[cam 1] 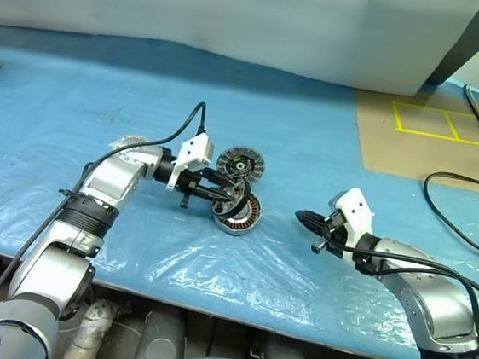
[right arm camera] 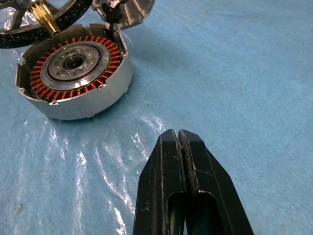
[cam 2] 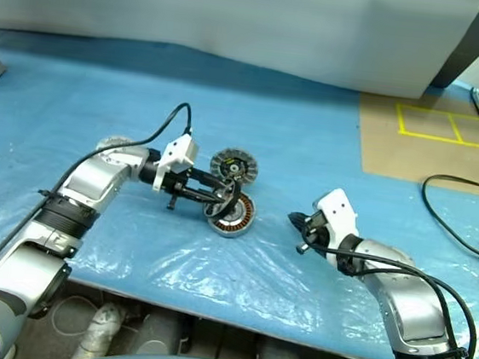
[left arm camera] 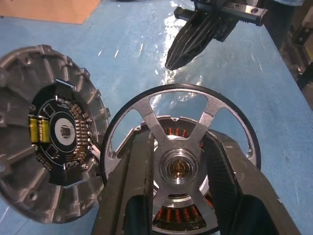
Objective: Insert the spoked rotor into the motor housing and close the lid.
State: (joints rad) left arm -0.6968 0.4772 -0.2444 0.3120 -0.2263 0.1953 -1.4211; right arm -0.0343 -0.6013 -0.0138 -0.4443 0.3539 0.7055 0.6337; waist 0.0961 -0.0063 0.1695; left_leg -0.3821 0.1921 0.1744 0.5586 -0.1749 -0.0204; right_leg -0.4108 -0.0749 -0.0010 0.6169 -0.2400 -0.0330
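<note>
We've got the left gripper clamped on the spoked rotor, fingers either side of the hub, holding it right over the motor housing on the blue sheet. The lid stands tilted on its edge just beside that gripper, circuit facing us, touching the housing. Our right gripper is pinched shut on nothing, near the housing but apart from it.

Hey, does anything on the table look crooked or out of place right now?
The lid stands tilted on its edge behind the housing instead of lying flat. The rotor, held by the left gripper, sits above the housing, not yet seated.
</note>
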